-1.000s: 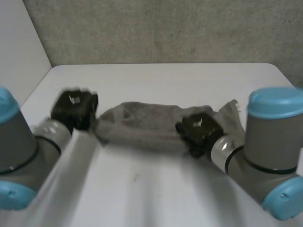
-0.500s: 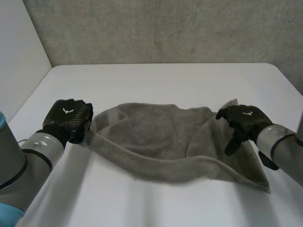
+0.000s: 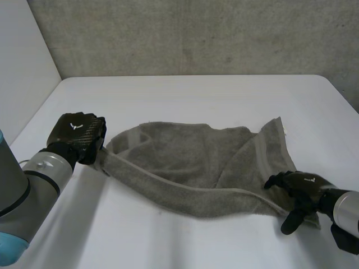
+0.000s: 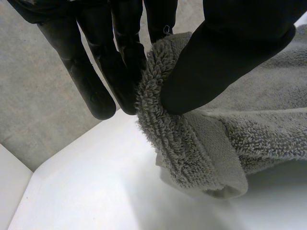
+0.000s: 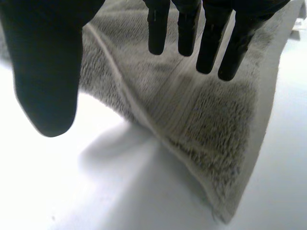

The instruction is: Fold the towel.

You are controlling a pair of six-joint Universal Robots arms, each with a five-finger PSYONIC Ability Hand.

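So, the grey-brown terry-cloth towel [image 3: 190,162] is lying rumpled across the middle of the white counter [image 3: 196,95], stretched sideways between the two arms. Its near long edge is rolled over into a thick ridge running from one end to the other. The far right corner lies flat, pointing toward the back of the counter.

The black left robot hand [image 3: 76,134] is at the towel's left end. The left wrist view shows it best. There the thumb [image 4: 225,57] squeezes a bunched bit of the towel [image 4: 201,143] edge against the fingers [image 4: 125,57], so it's a proper pinch on the cloth (not just resting on it). That pinched end sits a little off the counter [image 4: 96,182], with the hem hanging folded under the thumb.

The black right robot hand [image 3: 303,185] is over at the towel's near right corner, and it's let go of everything. In its own wrist view the fingers [image 5: 211,43] are straight and point down over the towel [image 5: 201,110]. Its thumb [image 5: 45,72] is held well apart over bare counter [image 5: 120,191], with nothing clamped between them. I can't tell whether the fingertips actually touch the cloth.

Behind the counter there's a rough grey concrete wall [image 3: 196,33].
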